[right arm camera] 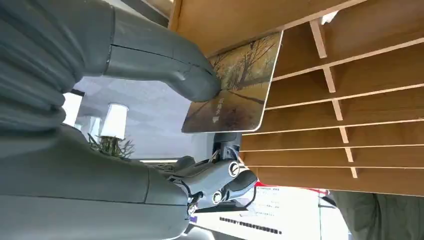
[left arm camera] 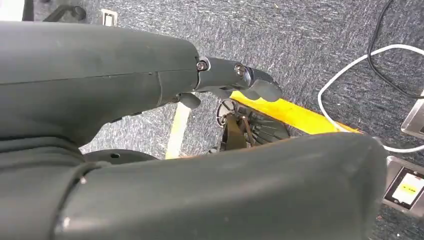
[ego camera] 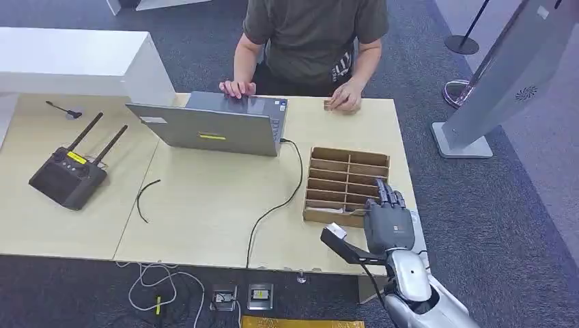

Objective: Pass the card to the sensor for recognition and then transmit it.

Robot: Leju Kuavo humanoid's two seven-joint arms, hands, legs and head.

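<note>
In the right wrist view, a card [right arm camera: 234,86] printed with a tree picture is pinched by my right hand [right arm camera: 150,60], the thumb pressing on its face. The card stands at the edge of a wooden slotted box [right arm camera: 320,125]. From the head view, my right hand [ego camera: 388,220] hovers over the near right corner of that box [ego camera: 347,179] and hides most of the card. A black device with two antennas [ego camera: 68,176] sits on the table's far left. My left hand [left arm camera: 225,80] hangs over the floor, fingers apart, holding nothing.
An open grey laptop [ego camera: 218,123] stands at the table's back, with a black cable [ego camera: 273,208] running to the front edge. A person sits behind it, one hand on the keyboard and the other [ego camera: 347,97] on a small object. A grey kiosk [ego camera: 505,75] stands to the right.
</note>
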